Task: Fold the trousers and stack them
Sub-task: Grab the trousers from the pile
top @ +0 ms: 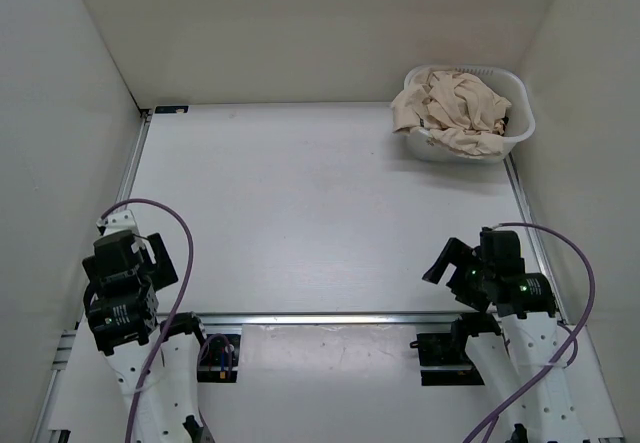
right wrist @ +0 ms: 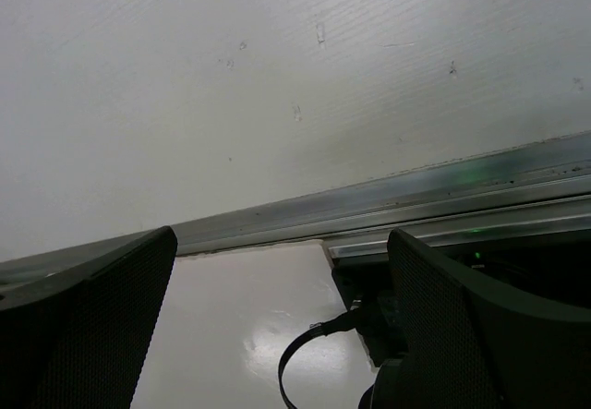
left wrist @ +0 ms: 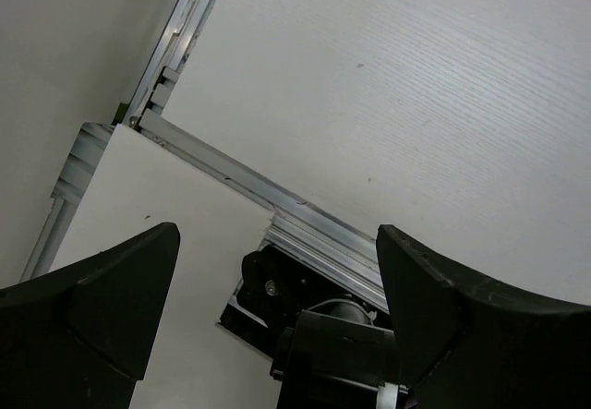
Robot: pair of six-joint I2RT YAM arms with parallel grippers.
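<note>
While the trousers (top: 455, 105) lie heaped in the far basket (top: 524, 115), both arms sit folded by their bases, left gripper (left wrist: 277, 243) and right gripper (right wrist: 282, 241) spread wide.

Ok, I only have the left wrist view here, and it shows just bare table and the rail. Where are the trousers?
Observer: The trousers are bunched up in the white basket at the far right corner of the table.
Operator: Is any cloth hanging out?
Observer: Yes, it spills over the basket's rim on its left and near sides.
Operator: And the right gripper?
Observer: The right gripper is open and empty, low by its own base, well short of the basket.
</note>
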